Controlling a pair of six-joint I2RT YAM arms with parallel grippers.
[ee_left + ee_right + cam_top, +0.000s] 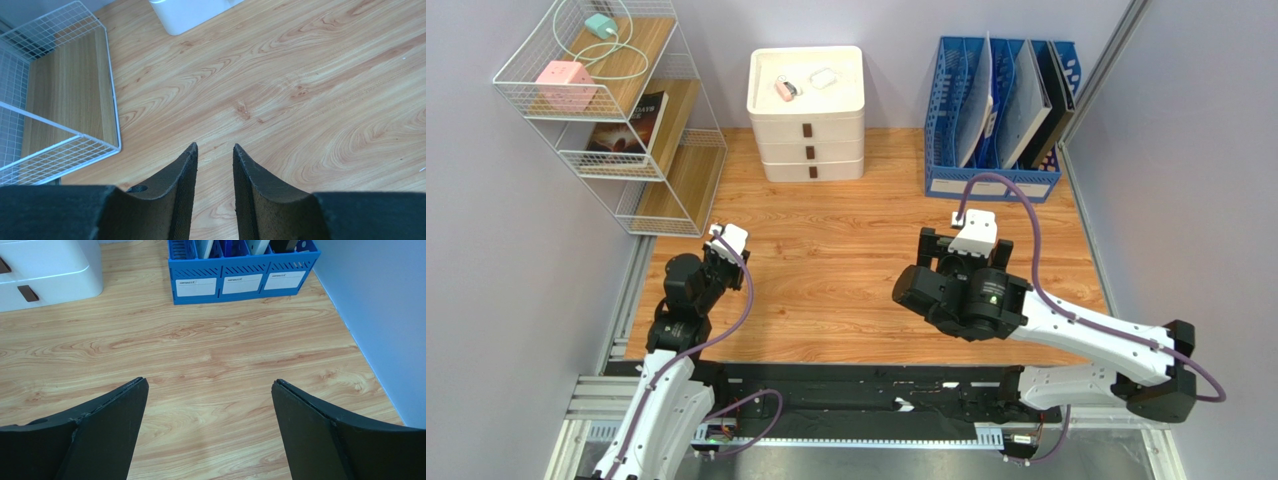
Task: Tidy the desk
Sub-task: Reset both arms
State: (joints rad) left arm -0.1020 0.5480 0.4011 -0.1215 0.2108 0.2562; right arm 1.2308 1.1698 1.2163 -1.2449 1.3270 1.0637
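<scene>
Top external view, starting at the left: a white wire shelf (606, 100) stands ahead and to the left of the left gripper (215, 146), with a pink cube (564, 85) on its upper board and a book (631, 125) on the board below. Left wrist view shows that gripper's two dark fingers (182, 190) parted by a narrow gap with nothing between them, only the bare desk (300, 75) beneath and in front. The shelf's lower corner lies just ahead on the gripper's left side, and the base of a white drawer unit (806, 120) sits well ahead, slightly to the left. The desk fills the middle of the overhead view, under both arms and reaching the back wall. The drawer unit stands far ahead of both arms, with two small items on its lid that are too small to identify. The right gripper (210, 382) hangs over the desk's right half, its fingers spread wide and empty, with wood grain showing across the gap. A blue file rack (242, 277) holding folders stands well ahead of it, slightly to the right, and the wall runs close along its right side.
</scene>
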